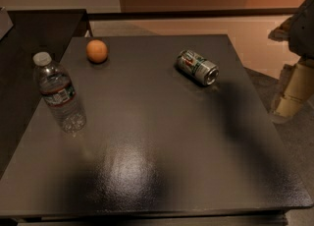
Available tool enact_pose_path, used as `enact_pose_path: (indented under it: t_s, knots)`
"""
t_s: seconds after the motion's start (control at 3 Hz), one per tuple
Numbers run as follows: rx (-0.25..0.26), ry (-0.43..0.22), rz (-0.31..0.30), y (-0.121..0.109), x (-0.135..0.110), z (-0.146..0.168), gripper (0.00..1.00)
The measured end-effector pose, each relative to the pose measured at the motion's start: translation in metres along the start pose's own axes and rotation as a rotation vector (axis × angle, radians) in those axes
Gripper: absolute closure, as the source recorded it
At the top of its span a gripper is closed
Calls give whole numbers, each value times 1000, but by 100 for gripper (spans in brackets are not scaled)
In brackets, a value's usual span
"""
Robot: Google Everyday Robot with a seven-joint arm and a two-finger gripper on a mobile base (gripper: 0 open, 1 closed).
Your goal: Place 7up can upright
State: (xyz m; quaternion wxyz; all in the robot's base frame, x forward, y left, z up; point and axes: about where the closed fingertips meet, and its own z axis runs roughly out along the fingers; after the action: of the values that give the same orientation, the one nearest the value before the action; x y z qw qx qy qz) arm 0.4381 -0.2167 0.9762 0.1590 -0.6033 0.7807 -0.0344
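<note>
The 7up can (197,67) lies on its side on the dark table (157,136), in the far right part. It is green and silver with a red mark, and its shiny end faces the near right. My gripper (291,95) is at the right edge of the camera view, beyond the table's right side. It hangs off the arm (303,31), well apart from the can and holding nothing that I can see.
A clear plastic water bottle (59,92) with a white cap stands upright near the left edge. An orange (97,51) sits at the far left. A dark counter (39,28) lies beside the table on the left.
</note>
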Motion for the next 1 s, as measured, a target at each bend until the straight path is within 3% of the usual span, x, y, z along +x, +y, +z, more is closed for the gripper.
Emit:
enact_pose_path:
  t_s: [0.67,1.0]
  knots:
    - [0,-23,2,-2,-4,-1,0]
    - [-12,-60,4,-12,-17,8,0]
